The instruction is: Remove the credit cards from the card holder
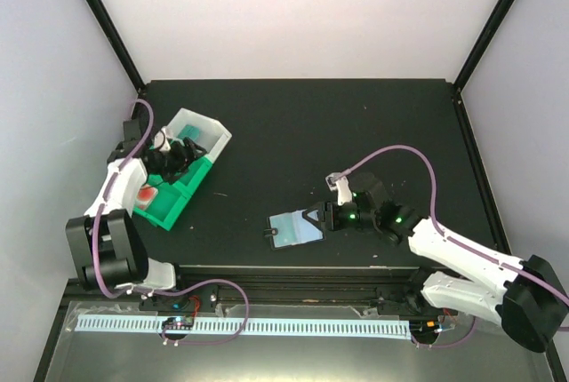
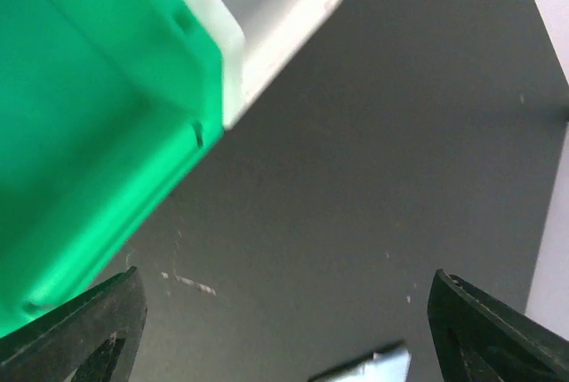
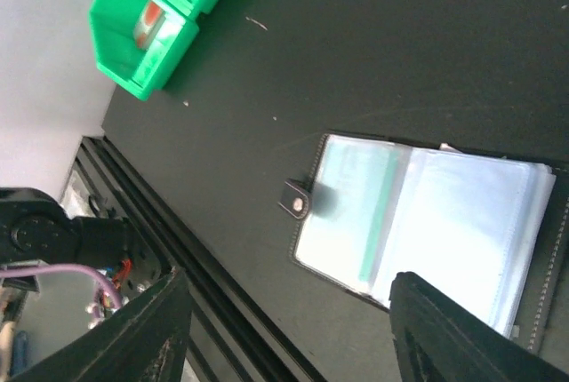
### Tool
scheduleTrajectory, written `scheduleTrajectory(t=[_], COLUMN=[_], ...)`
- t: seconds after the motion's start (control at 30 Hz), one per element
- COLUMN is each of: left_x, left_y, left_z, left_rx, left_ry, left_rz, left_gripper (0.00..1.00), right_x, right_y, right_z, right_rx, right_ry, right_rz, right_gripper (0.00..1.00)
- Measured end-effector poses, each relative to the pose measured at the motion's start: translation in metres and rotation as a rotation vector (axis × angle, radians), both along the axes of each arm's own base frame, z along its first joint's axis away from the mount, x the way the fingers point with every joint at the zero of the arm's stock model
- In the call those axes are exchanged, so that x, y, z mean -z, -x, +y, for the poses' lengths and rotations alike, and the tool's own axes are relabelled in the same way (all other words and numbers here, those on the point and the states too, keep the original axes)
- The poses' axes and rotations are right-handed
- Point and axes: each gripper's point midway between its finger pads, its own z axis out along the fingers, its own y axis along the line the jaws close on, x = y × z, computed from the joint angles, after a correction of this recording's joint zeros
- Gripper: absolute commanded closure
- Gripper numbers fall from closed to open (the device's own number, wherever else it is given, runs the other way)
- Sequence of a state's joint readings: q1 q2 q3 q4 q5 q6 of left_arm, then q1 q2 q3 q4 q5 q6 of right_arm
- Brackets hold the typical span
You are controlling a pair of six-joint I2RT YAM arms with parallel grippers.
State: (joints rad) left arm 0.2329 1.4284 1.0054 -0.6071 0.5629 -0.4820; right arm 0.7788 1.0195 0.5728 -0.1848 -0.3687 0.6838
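Observation:
The card holder (image 1: 296, 229) lies open on the black table, its pale blue clear pockets facing up; it also shows in the right wrist view (image 3: 427, 222). A teal-edged card (image 3: 378, 213) sits in its left pocket. My right gripper (image 1: 318, 216) is open and empty at the holder's right edge; in the right wrist view (image 3: 289, 284) one finger (image 3: 462, 329) overlaps the right page. A card with a red round mark (image 1: 147, 194) lies in the green bin (image 1: 178, 200). My left gripper (image 1: 176, 156) hovers over the bins, open and empty (image 2: 286, 280).
A white bin (image 1: 206, 124) adjoins the green bin at the far left; both fill the upper left of the left wrist view (image 2: 89, 115). The table's front edge and a rail (image 1: 293, 268) run just near of the card holder. Grey walls enclose the table.

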Motion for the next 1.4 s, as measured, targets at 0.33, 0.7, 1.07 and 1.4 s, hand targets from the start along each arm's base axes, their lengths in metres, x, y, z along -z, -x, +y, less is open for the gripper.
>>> scheduleTrajectory(t=[0.33,0.7,1.07,1.4], left_x=[-0.008,-0.022,0.002,0.010], left_y=[0.051,0.110,0.159,0.161], left_z=[-0.070,-0.143,-0.174,-0.170], left_rx=[0.255,0.520,0.619,0.560], left_ry=[0.064,0.126,0.189,0.184], left_rz=[-0.122,-0.258,-0.319,-0.353], left_gripper=[0.19,0.18,0.15,0.10], right_x=[0.039,0.080,0.090,0.111], right_y=[-0.005,-0.003,-0.005,-0.008], right_z=[0.003,0.019,0.047,0.053], right_rx=[0.013,-0.002,-0.034,-0.023], right_ry=[0.082,0.198,0.263,0.364], right_rz=[0.084,0.165,0.150,0.157], right_gripper=[0.62,0.66,0.66,0.66])
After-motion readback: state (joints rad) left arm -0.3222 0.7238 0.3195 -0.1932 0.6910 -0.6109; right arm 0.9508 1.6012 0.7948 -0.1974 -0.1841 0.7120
